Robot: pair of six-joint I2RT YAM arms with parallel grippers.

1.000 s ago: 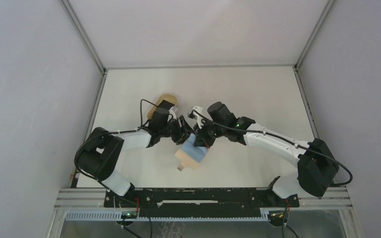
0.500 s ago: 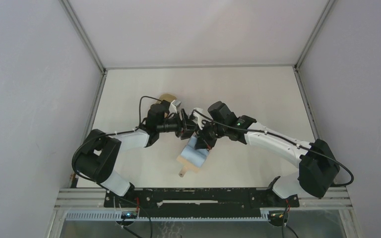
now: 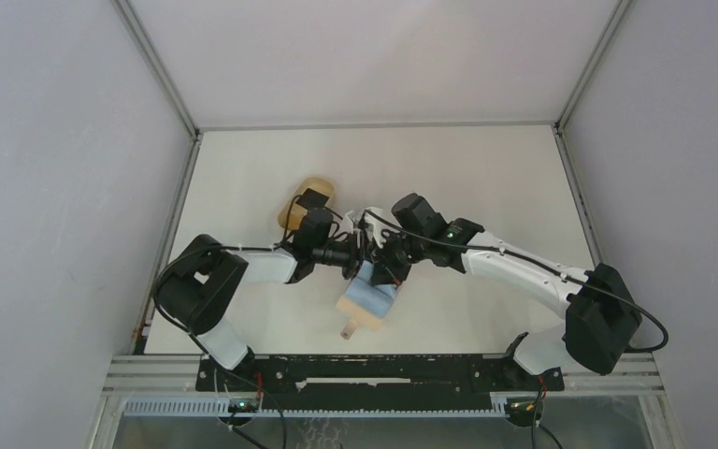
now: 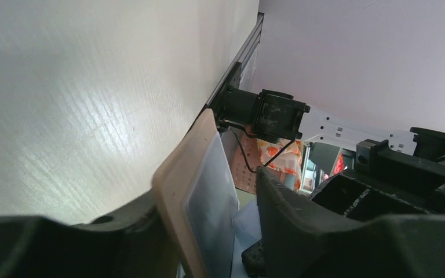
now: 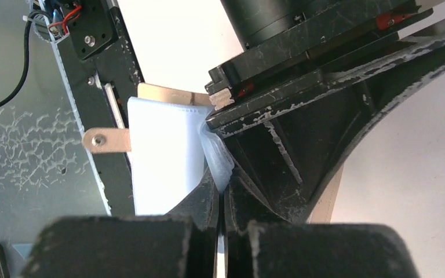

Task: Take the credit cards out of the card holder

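Where the two arms meet just left of centre in the top view, the tabletop (image 3: pixel 486 168) keeps its broadest open stretch above and to the right of them, out to the metal rail (image 3: pixel 576 187) along its right edge. A narrower strip shows along the bottom edge, below the work.

An oval tan tray (image 3: pixel 292 213) sits at centre left, partly hidden by the left arm. The card holder (image 3: pixel 351 307) lies just below centre, its upper end taken up between the claws and its snap tab (image 3: pixel 345 330) pointing at the bottom edge. Its soft light blue pocket lies against its face.

The left claw (image 3: pixel 353 257) straddles the holder's upper edge. In the left wrist view one finger (image 4: pixel 121 231) touches the tan back, while the other stands off the pocket face; whether it clamps I cannot tell. The right claw (image 3: pixel 380 271) is pinched closed on the holder's soft pocket, close against the left claw.
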